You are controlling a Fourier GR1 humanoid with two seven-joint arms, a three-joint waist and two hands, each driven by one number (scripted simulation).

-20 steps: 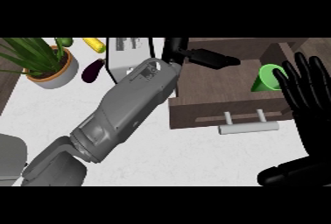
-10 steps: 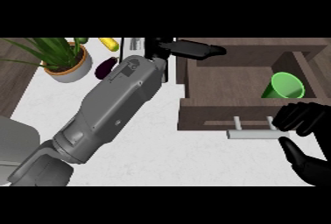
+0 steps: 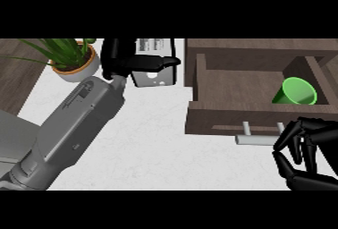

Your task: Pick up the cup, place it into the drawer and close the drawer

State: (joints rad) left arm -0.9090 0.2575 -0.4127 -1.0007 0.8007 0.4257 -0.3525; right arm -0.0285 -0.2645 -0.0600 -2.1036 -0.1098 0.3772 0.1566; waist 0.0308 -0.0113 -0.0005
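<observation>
The green cup (image 3: 296,91) stands upright in the right part of the open brown drawer (image 3: 231,87), mouth facing up. My right hand (image 3: 305,154) sits at the lower right, just in front of the drawer front. Its fingers are curled and reach the right end of the pale bar handle (image 3: 254,139); nothing is held. My left hand (image 3: 128,60) is at the top, at the end of the grey forearm (image 3: 73,129), with its fingers stretched to the right over a white box (image 3: 155,77). It is well left of the drawer.
A potted green plant (image 3: 71,58) stands at the top left on the white counter (image 3: 152,152). A grey object (image 3: 10,134) shows at the left edge. Dark wood cabinet (image 3: 264,47) runs behind the drawer.
My right hand came down from a raised, spread pose and curled in front of the drawer handle. The cup stays in the drawer. The left arm swung to the left.
</observation>
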